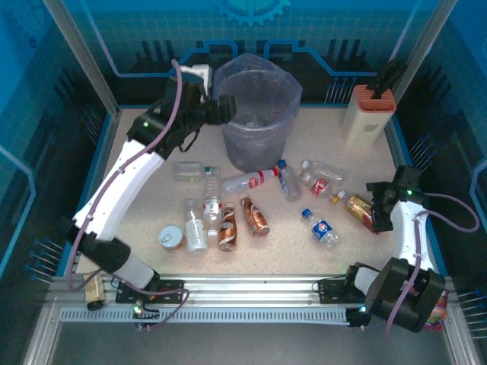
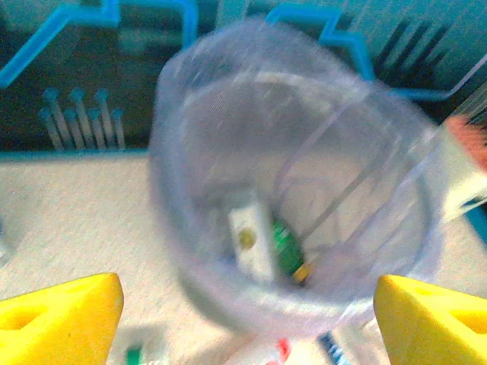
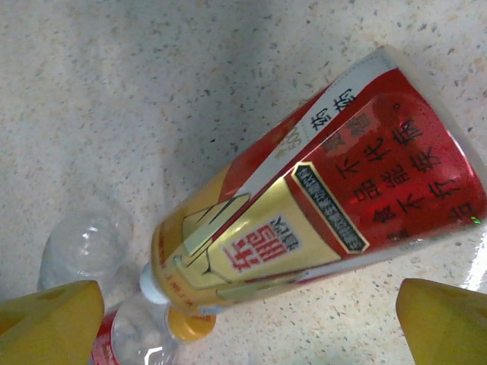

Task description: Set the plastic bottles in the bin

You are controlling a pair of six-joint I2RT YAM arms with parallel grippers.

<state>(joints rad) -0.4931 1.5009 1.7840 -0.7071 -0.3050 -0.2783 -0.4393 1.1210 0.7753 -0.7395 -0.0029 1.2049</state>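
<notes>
The bin [image 1: 259, 114], a grey bucket lined with a translucent bag, stands at the back of the table. My left gripper [image 1: 217, 110] hovers at its left rim, open and empty. In the left wrist view the yellow fingertips [image 2: 57, 319] flank the bin [image 2: 190, 251], where a green bottle [image 2: 288, 251] lies beside a white object [image 2: 251, 243]. Several plastic bottles lie scattered mid-table, among them a clear one [image 1: 251, 180] and a copper-brown one [image 1: 255, 215]. My right gripper [image 1: 378, 209] is open just above a red-and-gold bottle [image 3: 319, 220] lying on the table, one finger on each side.
A short tin with a pale top [image 1: 172, 238] lies near the front left. A beige block with an orange slotted top [image 1: 370, 110] stands at the back right. A clear red-labelled bottle [image 3: 129, 334] and an orange cap [image 3: 189, 325] lie close to the red-and-gold bottle.
</notes>
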